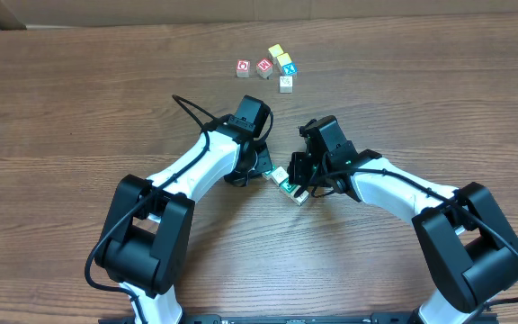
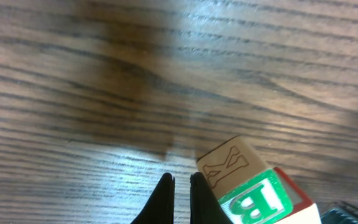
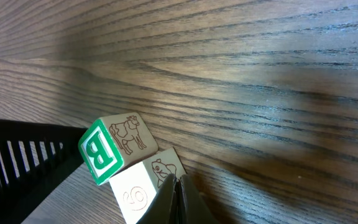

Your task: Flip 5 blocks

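Cow picture on green-B block (image 3: 114,149) only from right wrist

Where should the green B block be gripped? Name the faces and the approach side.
Probably from above, after opening the shut right tool. The green B block sits flat on the table, next to the second block, so pinch the cow face and the one opposite; its underside is blocked.
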You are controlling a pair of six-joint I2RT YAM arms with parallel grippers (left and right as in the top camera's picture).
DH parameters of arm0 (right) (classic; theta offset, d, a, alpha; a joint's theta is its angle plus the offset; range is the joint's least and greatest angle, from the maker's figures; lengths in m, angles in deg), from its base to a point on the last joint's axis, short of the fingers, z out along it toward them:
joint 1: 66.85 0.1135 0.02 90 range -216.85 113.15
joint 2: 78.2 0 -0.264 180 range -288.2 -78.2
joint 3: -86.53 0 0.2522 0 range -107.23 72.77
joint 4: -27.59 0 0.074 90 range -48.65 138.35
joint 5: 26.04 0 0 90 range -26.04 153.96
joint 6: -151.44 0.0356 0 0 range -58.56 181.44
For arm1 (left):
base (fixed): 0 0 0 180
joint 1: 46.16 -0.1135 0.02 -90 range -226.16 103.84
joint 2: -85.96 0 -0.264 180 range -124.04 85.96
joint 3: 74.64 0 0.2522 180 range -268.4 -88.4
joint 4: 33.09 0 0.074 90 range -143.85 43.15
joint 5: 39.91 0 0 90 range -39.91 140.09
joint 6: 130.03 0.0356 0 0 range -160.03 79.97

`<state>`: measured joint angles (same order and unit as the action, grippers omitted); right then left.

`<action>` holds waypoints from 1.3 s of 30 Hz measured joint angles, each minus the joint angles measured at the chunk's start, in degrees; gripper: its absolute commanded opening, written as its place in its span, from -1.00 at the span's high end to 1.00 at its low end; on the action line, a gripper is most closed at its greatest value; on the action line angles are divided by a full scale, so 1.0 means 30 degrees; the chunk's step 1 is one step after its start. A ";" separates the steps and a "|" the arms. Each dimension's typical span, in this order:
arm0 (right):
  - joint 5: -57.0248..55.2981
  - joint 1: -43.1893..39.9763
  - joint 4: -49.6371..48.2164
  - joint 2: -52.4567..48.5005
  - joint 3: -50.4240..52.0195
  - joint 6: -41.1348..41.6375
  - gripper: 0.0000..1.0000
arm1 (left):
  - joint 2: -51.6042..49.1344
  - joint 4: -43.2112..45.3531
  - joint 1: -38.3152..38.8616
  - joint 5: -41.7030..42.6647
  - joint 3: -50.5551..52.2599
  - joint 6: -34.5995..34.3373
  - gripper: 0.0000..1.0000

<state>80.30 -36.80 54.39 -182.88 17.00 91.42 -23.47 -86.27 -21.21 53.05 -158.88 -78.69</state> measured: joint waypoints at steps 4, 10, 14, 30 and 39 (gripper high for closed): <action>0.0000 0.0000 0.0000 0.0000 0.0000 0.0000 0.92 | 0.0000 0.0102 0.0000 0.0000 0.0000 0.0000 0.92; -0.0007 -0.0007 0.0007 0.0000 0.0000 -0.0007 0.92 | 0.0000 0.0131 0.0000 0.0000 0.0000 0.0007 0.92; 0.0000 0.0000 0.0000 0.0000 0.0000 0.0000 0.92 | 0.0000 0.0146 0.0000 0.0000 0.0000 -0.0007 0.92; -0.0007 -0.0007 0.0000 0.0000 0.0000 0.0007 0.92 | 0.0000 -0.0721 0.0000 0.0007 0.0022 -0.0080 0.92; -0.0015 0.0000 0.0007 0.0000 0.0000 -0.0007 0.92 | 0.0000 -0.0393 0.0000 0.0692 0.0022 -0.0146 0.92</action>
<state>80.26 -36.80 54.41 -182.88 17.00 91.40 -23.47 -87.45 -21.21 55.13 -158.82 -79.12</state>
